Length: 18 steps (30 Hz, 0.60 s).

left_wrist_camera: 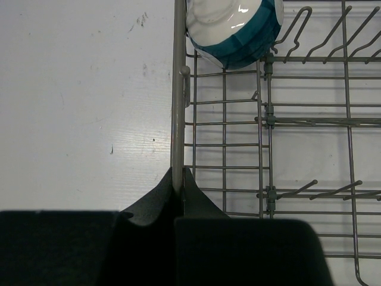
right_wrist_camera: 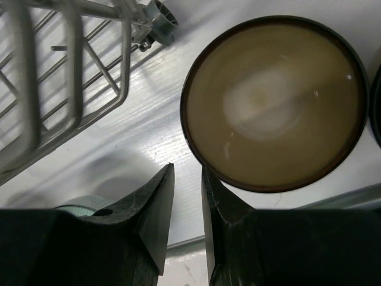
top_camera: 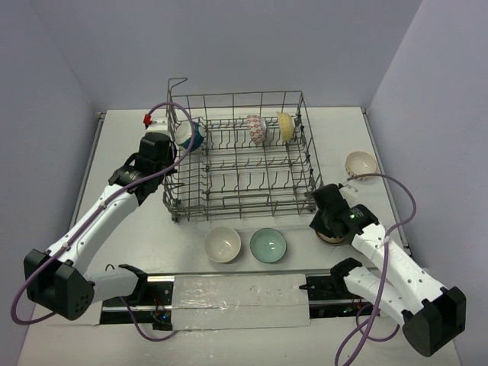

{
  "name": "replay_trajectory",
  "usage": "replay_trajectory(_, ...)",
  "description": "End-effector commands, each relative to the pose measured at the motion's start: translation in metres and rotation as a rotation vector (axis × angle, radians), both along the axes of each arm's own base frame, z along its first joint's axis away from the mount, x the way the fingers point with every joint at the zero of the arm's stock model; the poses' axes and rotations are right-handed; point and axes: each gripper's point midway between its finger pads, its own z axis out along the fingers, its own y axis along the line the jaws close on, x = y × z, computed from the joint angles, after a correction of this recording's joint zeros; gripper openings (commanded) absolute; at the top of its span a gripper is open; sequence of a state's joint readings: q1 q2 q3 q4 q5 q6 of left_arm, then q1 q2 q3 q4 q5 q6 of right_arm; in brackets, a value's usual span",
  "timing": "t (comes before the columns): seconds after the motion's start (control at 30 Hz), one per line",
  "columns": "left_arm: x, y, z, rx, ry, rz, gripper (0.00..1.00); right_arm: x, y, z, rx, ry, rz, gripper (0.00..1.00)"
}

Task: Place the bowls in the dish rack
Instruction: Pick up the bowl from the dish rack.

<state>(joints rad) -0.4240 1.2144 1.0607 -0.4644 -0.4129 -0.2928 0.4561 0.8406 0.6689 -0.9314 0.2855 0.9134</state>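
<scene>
Three bowls stand on edge along the far row of the grey wire dish rack [top_camera: 229, 206] in the overhead view: a blue-and-white bowl [top_camera: 187, 136] at its 11 o'clock corner, and a red-patterned bowl [top_camera: 255, 130] and a cream bowl [top_camera: 285, 126] toward 1 o'clock. Only the left wrist view shows the left gripper [left_wrist_camera: 180, 177] closed to a slit, with the rack's rim wire running into its tips; whether it pinches the wire I cannot tell. Only the right wrist view shows the right gripper [right_wrist_camera: 186, 173] narrowly parted over the white table [right_wrist_camera: 149, 137], with a dark-rimmed tan bowl [right_wrist_camera: 274, 101] at its 1 o'clock.
</scene>
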Motion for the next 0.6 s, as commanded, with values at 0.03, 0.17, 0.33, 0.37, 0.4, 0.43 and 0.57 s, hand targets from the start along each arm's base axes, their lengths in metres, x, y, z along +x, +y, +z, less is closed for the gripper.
replay_trajectory(0.03,-0.015,0.009,-0.015,0.077,0.061,-0.049,0.00,0.002,0.001,-0.016,0.034,-0.036,-0.063,0.33)
replay_trajectory(0.17,-0.015,0.007,-0.014,0.068,0.059,-0.060,0.00,0.002,-0.005,-0.028,-0.002,-0.022,-0.083,0.33)
replay_trajectory(0.33,-0.016,0.006,-0.013,0.065,0.058,-0.066,0.00,0.007,0.001,-0.038,0.009,-0.027,-0.054,0.34)
replay_trajectory(0.37,-0.016,0.006,-0.012,0.064,0.055,-0.065,0.00,0.007,0.001,-0.041,0.004,-0.022,-0.050,0.34)
replay_trajectory(0.4,-0.016,0.006,-0.013,0.065,0.059,-0.064,0.00,0.009,0.002,-0.043,0.001,-0.020,-0.038,0.34)
replay_trajectory(0.43,-0.016,0.006,-0.013,0.066,0.059,-0.065,0.00,0.009,0.003,-0.044,0.001,-0.014,-0.034,0.34)
replay_trajectory(0.57,-0.015,0.006,-0.016,0.068,0.066,-0.066,0.00,0.011,0.010,-0.052,0.013,0.006,-0.008,0.34)
